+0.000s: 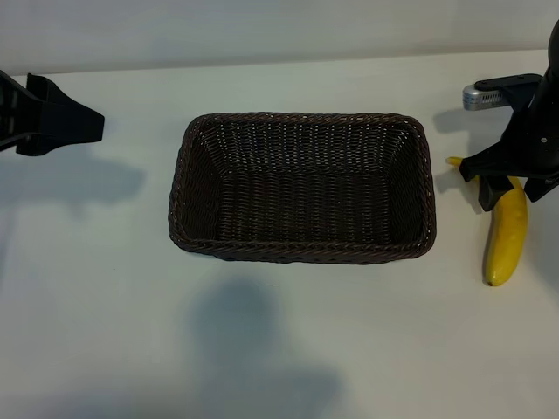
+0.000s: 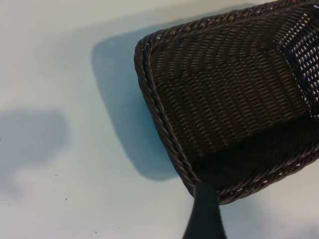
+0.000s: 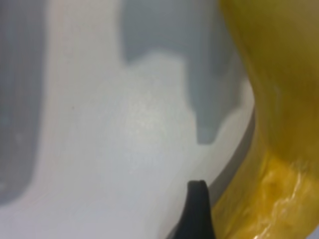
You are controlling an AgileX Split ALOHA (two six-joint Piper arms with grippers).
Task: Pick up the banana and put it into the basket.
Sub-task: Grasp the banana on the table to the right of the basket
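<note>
While no writing shows, right claw (image 1: pixel 509 185) open over banana (image 1: pixel 507 234), left claw (image 1: pixel 83 122) open, basket (image 1: pixel 301 188) between.

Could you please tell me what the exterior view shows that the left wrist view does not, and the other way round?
Only the exterior view shows the banana lying on the table right of the basket, with the right gripper low over its stem end, jaws open, and the left gripper waiting far left. Only the left wrist view shows one basket corner close up, plus a dark fingertip. Both show the empty basket on the white table.
</note>
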